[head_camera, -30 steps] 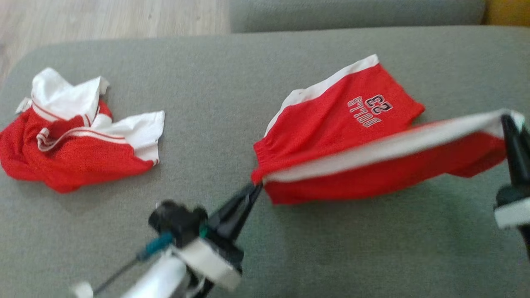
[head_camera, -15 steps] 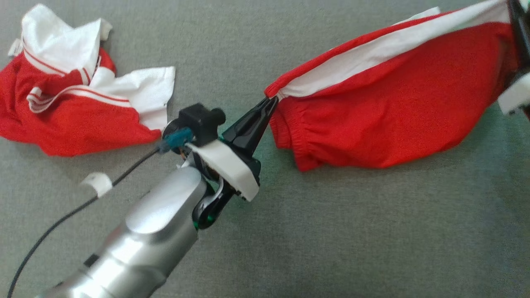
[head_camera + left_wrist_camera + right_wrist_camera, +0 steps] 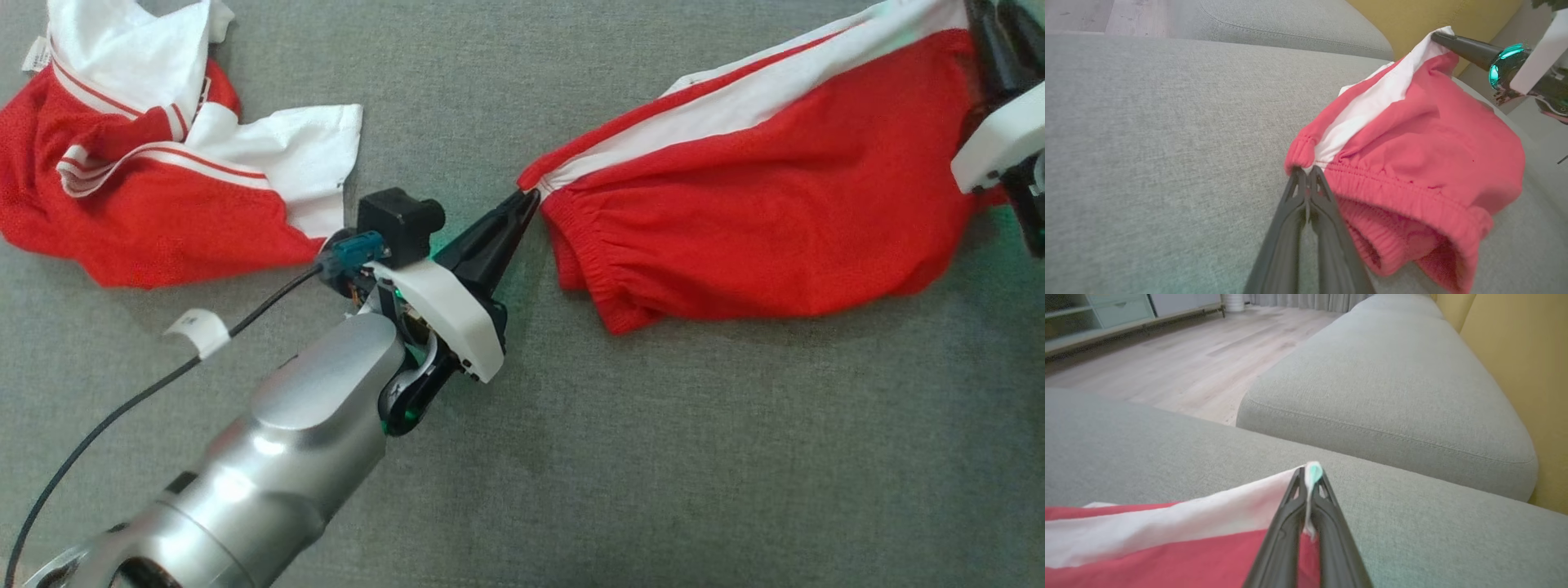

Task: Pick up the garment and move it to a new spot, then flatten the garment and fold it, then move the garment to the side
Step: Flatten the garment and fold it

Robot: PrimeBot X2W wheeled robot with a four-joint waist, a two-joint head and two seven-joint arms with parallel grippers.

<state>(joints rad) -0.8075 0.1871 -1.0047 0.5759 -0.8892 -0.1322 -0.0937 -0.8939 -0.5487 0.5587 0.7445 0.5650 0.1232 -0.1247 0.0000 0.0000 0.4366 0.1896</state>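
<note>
grey fabric sofa cushions (image 3: pixel 1392 375), pale wood floor (image 3: pixel 1180 363), yellow sofa backrest, cabinet (image 3: pixel 1094 314) at back

"What's carrying it all?"
"A grey fabric cushion (image 3: pixel 653 457), woven and flat."
"And lying on it?"
"A crumpled red-and-white garment (image 3: pixel 155 188) toward its left. Well apart to the right are red shorts (image 3: pixel 767 212) with a white stripe, their lower edge sagging onto the fabric."
</note>
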